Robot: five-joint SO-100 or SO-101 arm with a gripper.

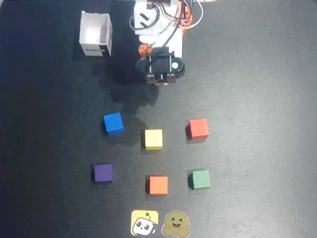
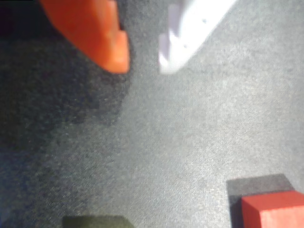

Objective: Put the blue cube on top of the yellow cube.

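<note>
In the overhead view the blue cube (image 1: 113, 123) sits on the black mat, left of centre. The pale yellow cube (image 1: 153, 139) lies just to its lower right, a small gap apart. My gripper (image 1: 159, 79) hangs near the arm's base at the top centre, well above both cubes in the picture and touching nothing. In the wrist view my gripper (image 2: 142, 64) shows an orange finger (image 2: 97, 33) and a white finger (image 2: 190, 33) standing apart with only mat between them. Neither the blue nor the yellow cube shows in the wrist view.
A white open box (image 1: 96, 34) stands at the top left. On the mat are a red cube (image 1: 198, 129), also seen in the wrist view (image 2: 273, 211), a purple cube (image 1: 103, 172), an orange-red cube (image 1: 158, 185) and a green cube (image 1: 200, 179). Two stickers (image 1: 144, 223) lie at the bottom edge.
</note>
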